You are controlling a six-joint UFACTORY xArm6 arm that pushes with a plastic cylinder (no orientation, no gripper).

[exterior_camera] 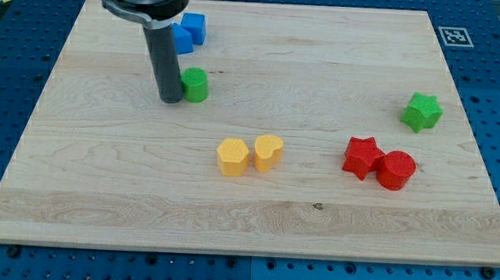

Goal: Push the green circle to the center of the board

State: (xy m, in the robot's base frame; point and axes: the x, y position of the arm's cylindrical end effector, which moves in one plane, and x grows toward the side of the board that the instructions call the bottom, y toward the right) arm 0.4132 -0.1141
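- A pale wooden board (246,217) is lying on a blue perforated table (495,50), and it is filling most of the view.
- A small black-and-white marker tag (455,36) is sitting at the board's corner at the view's top right.
- The dark rod is coming down from the view's top left, and my tip (171,99) is resting on the board, touching the left side of the green circle (195,85).
- The arm is carrying no fingers at all, only this straight rod, so nothing is spreading, closing or pinching.
- The green circle is sitting in the upper left part of the board, well apart from the board's middle, up and to the view's left of it.
- Two blue blocks (188,31) are huddling together just above the green circle, partly hidden behind the rod; their shapes are hard to make out.
- A yellow hexagon (232,157) and a yellow heart (268,152) are standing just beside each other near the board's middle, slightly below it.
- A red star (361,157) and a red circle (396,170) are touching at the view's right.
- A green star (422,112) is sitting alone above them, near the right edge.
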